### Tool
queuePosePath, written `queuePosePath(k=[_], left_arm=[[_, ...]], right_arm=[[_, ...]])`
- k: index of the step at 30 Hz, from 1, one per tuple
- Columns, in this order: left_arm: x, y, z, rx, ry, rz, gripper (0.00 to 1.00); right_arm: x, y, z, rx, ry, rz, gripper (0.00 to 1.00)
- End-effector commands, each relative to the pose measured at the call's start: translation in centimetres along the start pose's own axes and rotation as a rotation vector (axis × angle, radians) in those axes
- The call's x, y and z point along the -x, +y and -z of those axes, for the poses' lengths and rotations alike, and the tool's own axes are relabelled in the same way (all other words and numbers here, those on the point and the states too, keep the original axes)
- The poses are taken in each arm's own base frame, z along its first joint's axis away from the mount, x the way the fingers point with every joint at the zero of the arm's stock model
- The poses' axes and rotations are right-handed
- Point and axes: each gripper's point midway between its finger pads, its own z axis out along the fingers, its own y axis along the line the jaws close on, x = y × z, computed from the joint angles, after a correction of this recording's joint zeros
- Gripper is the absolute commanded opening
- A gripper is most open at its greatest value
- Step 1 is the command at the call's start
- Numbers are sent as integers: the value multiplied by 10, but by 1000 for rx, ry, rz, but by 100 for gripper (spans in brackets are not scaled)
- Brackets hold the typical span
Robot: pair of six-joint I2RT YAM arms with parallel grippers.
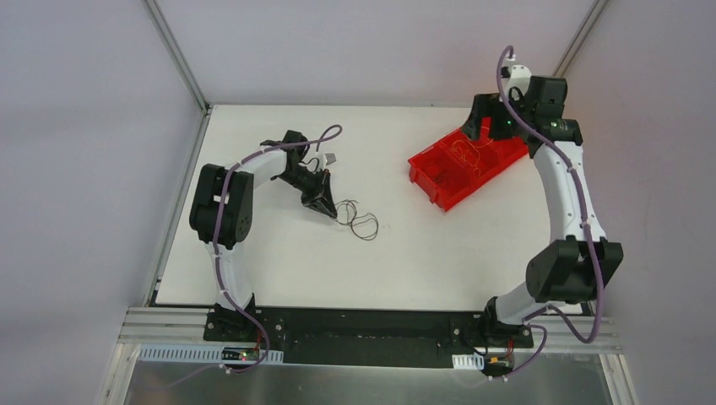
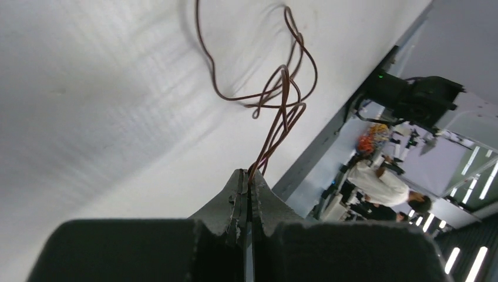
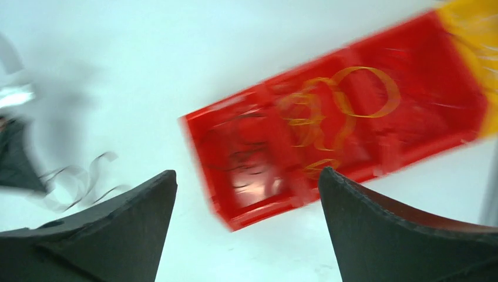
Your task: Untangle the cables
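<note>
A dark brown cable (image 1: pixel 360 222) lies in curly loops on the white table (image 1: pixel 279 270), one end pinched in my left gripper (image 1: pixel 329 213). In the left wrist view the left gripper (image 2: pixel 249 174) is shut on that cable (image 2: pixel 282 88), whose loops hang past the fingertips. A yellow-orange cable (image 1: pixel 469 155) lies coiled inside the red bin (image 1: pixel 439 181). My right gripper (image 1: pixel 478 132) hovers over the bin's far end. In the blurred right wrist view the right gripper (image 3: pixel 246 176) is open and holds nothing, with the red bin (image 3: pixel 252 147) and the yellow-orange loops (image 3: pixel 346 97) below it.
The red bin stands tilted at the back right of the table. The table has walls at the back, left and right. In the right wrist view the left gripper's tip (image 3: pixel 17 161) and its blurred cable loops (image 3: pixel 82 182) appear at the far left.
</note>
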Motion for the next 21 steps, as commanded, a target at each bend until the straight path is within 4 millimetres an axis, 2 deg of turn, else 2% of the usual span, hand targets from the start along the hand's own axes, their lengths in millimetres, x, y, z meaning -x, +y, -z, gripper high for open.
queuePosePath(k=[1,3,5,9,12,15,21], left_arm=[[11,-35,-3,-174,-47,110,0],[10,-32,-14,-196,-37,132,4],[6,-32,-23,-207,-8,145,13],[-2,-32,-41,-202,44,168,34],[-7,-25,-45,-177,55,184,46],[-13,-17,-24,-174,30,211,60],[-19,7,44,-191,-119,298,71]], right_arm=[[-58,111,27,344,185,-26,94],[-85,142,29,416,249,-33,94],[-111,167,28,466,310,-50,94],[-153,198,22,513,425,-82,94],[-174,216,12,521,446,20,95],[-182,222,5,520,450,75,95],[-186,242,-2,573,386,236,96]])
